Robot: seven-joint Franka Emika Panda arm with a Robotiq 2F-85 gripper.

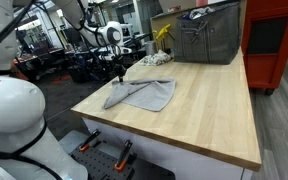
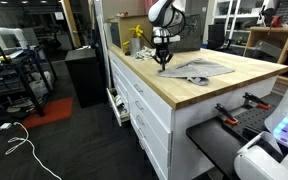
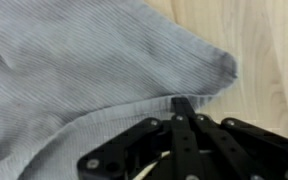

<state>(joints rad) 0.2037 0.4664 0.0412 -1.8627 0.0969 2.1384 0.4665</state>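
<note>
my gripper (image 3: 184,103) is clamped on one edge of the grey cloth (image 3: 84,70), the rest lying flat on the wooden table (image 1: 209,110), stretching away toward the table's middle.

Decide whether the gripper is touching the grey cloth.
Touching. The wrist view shows the shut gripper pinching the cloth at its puckered edge.

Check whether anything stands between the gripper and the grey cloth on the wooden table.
Nothing visible does. In the wrist view the gripper, shut, has its tips right at the edge of the grey cloth, with cloth on one side of them and bare wooden table on the other.
</note>
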